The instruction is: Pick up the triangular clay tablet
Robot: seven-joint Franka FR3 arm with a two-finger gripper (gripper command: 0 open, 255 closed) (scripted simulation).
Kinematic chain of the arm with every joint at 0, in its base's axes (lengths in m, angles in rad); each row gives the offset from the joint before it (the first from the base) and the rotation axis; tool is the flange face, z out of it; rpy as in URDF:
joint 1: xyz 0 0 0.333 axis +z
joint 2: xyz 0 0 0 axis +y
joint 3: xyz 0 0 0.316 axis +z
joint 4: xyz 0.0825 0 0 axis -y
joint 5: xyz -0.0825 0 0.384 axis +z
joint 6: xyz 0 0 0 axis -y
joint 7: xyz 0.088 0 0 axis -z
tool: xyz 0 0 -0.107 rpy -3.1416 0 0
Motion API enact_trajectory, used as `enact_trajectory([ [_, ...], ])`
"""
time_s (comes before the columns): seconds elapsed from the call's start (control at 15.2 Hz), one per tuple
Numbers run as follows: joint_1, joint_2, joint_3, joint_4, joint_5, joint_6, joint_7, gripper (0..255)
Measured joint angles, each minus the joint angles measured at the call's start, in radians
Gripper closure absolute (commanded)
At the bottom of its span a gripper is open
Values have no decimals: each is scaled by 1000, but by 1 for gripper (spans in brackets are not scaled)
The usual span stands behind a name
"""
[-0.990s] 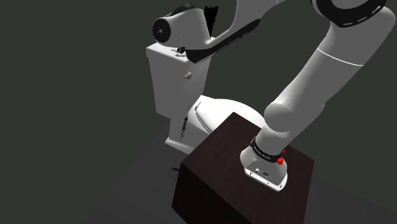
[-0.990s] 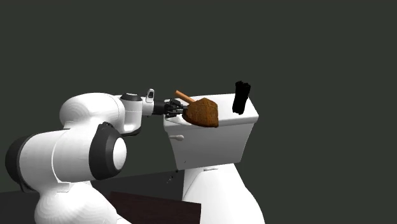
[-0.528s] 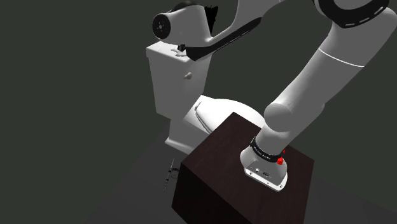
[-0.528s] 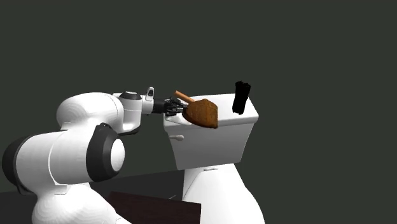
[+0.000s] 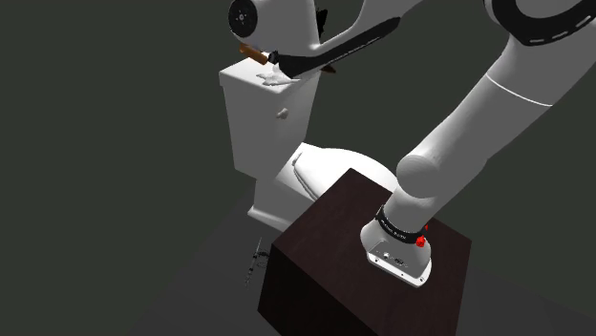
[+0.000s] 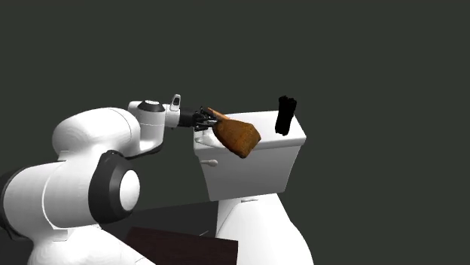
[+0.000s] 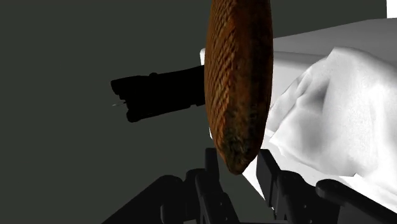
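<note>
Gripper (image 5: 270, 60) work, shoulder view: hidden by the arm, with nearly all of the brown tablet (image 5: 250, 52), over toilet tank (image 5: 258, 124) top. Second exterior view: holds the triangular tablet tilted at tank's arm-side top corner; shows one black object (image 6: 285, 114) upright near far corner. Wrist view: pinches tablet edge-on between both fingers (image 7: 213, 167).

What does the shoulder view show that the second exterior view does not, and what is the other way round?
Of the two, the shoulder view alone gives the arm's base with its red button on the dark stand, and the toilet's foot. The second exterior view alone gives the broad brown face of the triangular tablet and the black object standing clear on the toilet tank. Both share the tank and the stand; from the shoulder the arm hides the pincer and nearly all of the tablet.
</note>
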Motion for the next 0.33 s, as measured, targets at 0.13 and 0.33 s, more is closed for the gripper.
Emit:
enact_trajectory([
  [0.13, -2, -11, -4, 14, 11, 2, -26, 255],
  [0.33, -1, -32, -7, 25, 28, 2, -58, 255],
])
